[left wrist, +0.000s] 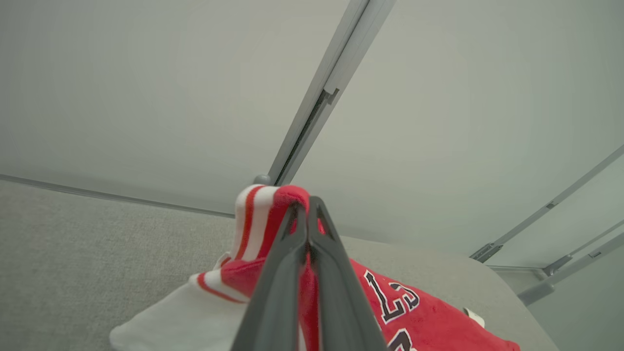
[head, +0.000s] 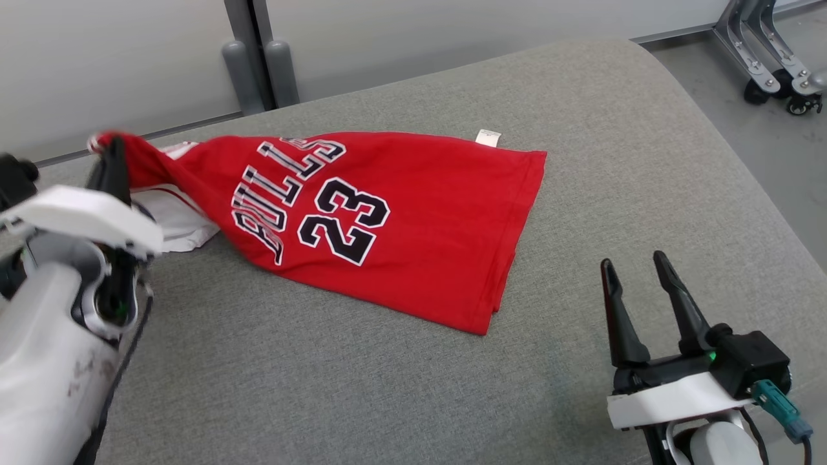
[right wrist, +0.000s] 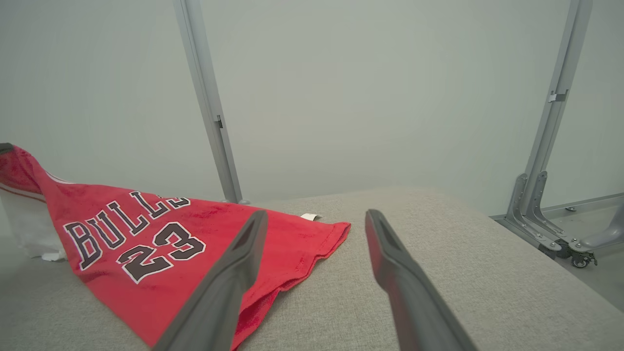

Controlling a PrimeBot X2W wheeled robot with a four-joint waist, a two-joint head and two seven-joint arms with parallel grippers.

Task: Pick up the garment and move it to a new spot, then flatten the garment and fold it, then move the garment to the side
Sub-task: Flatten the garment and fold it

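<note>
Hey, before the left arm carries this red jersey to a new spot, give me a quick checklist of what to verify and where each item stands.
1. Left tool shut on the jersey at its striped trim: ok.
2. Right tool open and apart from the jersey: ok.
3. Jersey lifted off the grey surface: not ok; just the gripped end is raised, the rest lies on it.
4. Fabric smooth: not ok; bunched at the grip, with a white layer showing beneath.
5. Bare surface available for set-down: ok, near the right tool.
6. How many layers are pinched: cannot tell.
</note>
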